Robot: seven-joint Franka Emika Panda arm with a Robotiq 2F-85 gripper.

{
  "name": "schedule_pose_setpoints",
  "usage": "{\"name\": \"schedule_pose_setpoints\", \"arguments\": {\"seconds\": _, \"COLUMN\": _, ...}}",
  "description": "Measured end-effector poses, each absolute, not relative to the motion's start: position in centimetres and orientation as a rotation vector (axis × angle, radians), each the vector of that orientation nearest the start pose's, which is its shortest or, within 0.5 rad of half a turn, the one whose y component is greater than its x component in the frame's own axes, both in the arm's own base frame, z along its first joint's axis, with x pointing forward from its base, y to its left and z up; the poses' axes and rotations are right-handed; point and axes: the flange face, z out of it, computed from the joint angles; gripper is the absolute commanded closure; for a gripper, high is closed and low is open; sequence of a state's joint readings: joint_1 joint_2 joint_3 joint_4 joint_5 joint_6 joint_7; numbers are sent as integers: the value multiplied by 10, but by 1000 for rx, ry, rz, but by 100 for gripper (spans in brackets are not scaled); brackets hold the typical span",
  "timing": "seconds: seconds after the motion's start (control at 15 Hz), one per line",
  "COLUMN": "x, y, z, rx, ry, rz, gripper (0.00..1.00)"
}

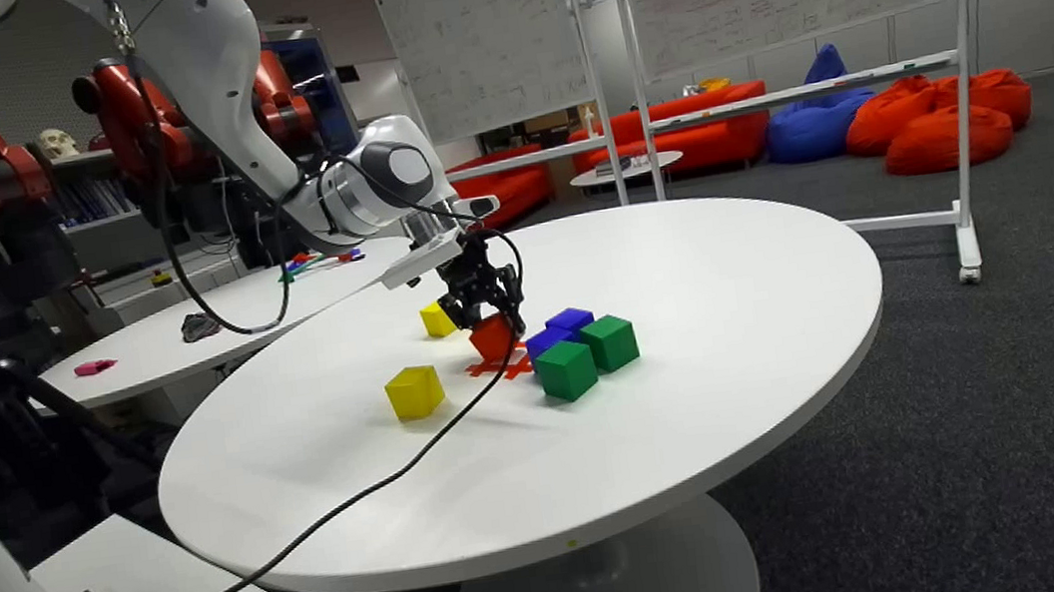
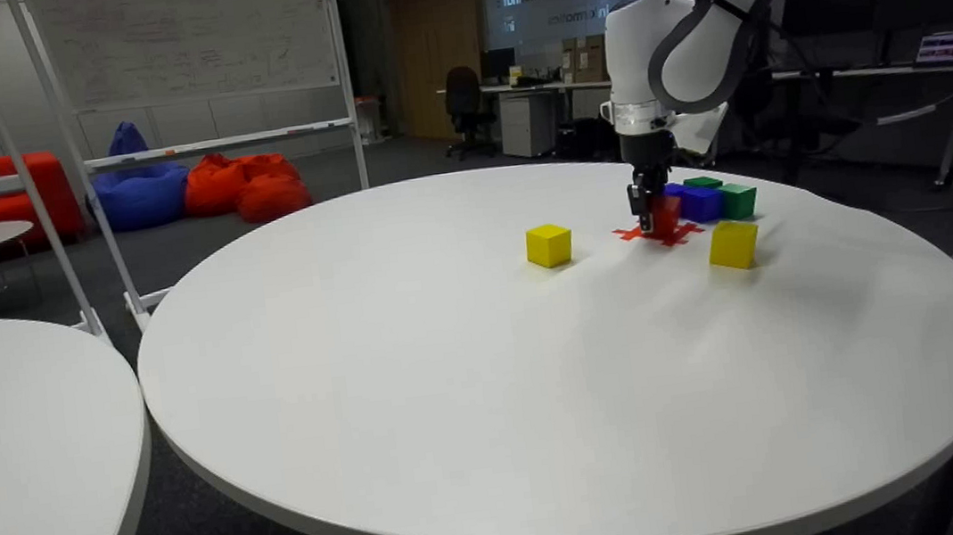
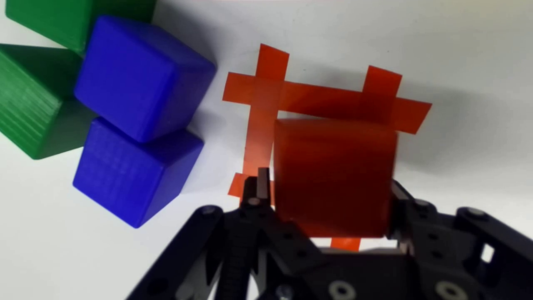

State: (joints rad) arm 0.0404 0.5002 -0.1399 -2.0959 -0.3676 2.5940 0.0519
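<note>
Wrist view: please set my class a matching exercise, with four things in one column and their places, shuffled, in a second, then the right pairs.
Things
1. Red cube
2. Blue cubes
3. Green cubes
4. Red tape

Places in the wrist view
A. Partly cut off by the picture's top or left edge
B. Flat on the table, in crossing strips
C. Between the fingers of the end effector
D. Between the green cubes and the red tape

Right pairs: 1-C, 2-D, 3-A, 4-B
</note>
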Motion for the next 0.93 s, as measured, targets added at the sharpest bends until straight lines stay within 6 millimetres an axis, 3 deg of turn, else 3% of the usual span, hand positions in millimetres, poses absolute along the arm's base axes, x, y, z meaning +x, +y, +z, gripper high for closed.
{"name": "schedule_pose_setpoints", "arguments": {"seconds": 0.13, "x": 579, "y": -51, "z": 180, "rx": -3385, "ry": -305, "rz": 20, "gripper": 0}}
{"name": "schedule_pose_setpoints", "arguments": {"seconds": 0.93, "x": 579, "y": -51, "z": 180, "rx": -3385, "ry": -302, "rz": 20, "gripper": 0}}
